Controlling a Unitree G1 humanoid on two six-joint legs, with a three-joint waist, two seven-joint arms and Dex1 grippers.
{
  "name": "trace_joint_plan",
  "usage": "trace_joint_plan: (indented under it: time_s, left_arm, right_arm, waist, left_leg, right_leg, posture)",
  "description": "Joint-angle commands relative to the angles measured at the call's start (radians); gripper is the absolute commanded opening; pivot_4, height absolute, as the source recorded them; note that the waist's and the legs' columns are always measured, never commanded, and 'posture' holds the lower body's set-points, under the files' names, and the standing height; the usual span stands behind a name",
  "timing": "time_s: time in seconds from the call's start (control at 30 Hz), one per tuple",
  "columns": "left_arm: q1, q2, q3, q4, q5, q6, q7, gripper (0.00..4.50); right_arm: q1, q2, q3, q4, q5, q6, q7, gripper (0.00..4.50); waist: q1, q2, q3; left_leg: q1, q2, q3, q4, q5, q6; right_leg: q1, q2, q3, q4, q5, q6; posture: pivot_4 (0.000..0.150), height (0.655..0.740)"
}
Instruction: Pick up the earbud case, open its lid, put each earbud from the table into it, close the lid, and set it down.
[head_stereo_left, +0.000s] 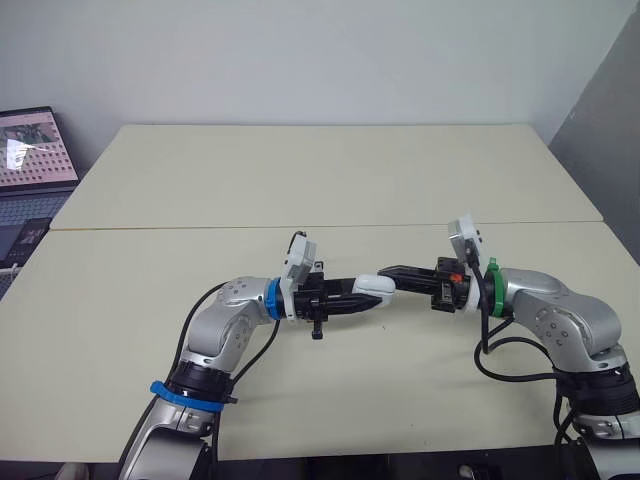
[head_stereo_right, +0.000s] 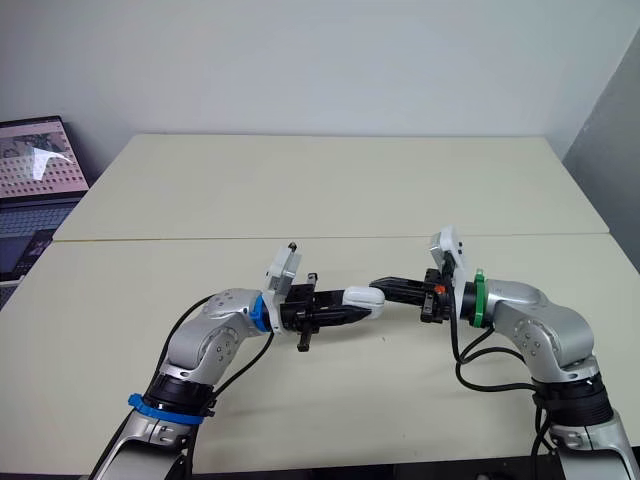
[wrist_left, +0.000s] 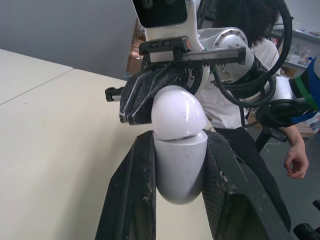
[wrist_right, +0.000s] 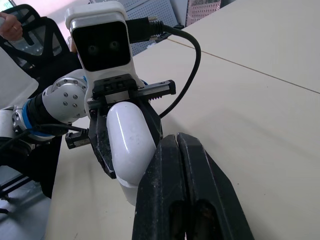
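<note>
Earbud case (head_stereo_left: 374, 285), lid closed, hangs above the desk (head_stereo_left: 300, 180) clenched in the left claw (head_stereo_left: 368, 296), while the right claw (head_stereo_left: 390, 271), fingers pinched together, meets its lid and should probably press it firmly shut.

Cannot read a single word, brand, number or sign anywhere. Can make out a grid of small marks on the laptop screen (head_stereo_left: 38, 150) at the far left, beside the bench (head_stereo_left: 330, 170), but far too small to read. Find only a plain white shell on the earbud case (wrist_left: 179, 150), with no lettering to be read.
</note>
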Motion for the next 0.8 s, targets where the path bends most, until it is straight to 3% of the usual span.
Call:
trace_joint_plan:
  time_s: [0.03,0.5,0.8]
  left_arm:
    - [-0.020,-0.007,0.008,-0.040,-0.015,0.006,0.015,0.80]
    - [-0.022,-0.004,0.011,-0.036,-0.011,0.016,0.016,0.80]
    - [-0.018,-0.004,0.012,-0.036,-0.011,0.012,0.019,0.80]
  right_arm:
    - [0.003,-0.008,-0.018,-0.064,0.055,0.012,0.033,0.05]
    - [-0.032,0.038,-0.092,-0.076,0.180,0.045,-0.011,0.05]
    - [0.025,-0.046,0.014,-0.082,0.045,-0.018,0.037,0.05]
  waist:
    - [0.000,0.000,0.000]
    - [0.000,0.000,0.000]
    - [0.000,0.000,0.000]
  left_leg:
    - [0.000,0.000,0.000,0.000,0.000,0.000]
    - [0.000,0.000,0.000,0.000,0.000,0.000]
    - [0.000,0.000,0.000,0.000,0.000,0.000]
  right_leg:
    - [0.000,0.000,0.000,0.000,0.000,0.000]
    - [0.000,0.000,0.000,0.000,0.000,0.000]
    - [0.000,0.000,0.000,0.000,0.000,0.000]
  posture:
    - [0.150,0.7400]
    - [0.150,0.7400]
    - [0.150,0.7400]
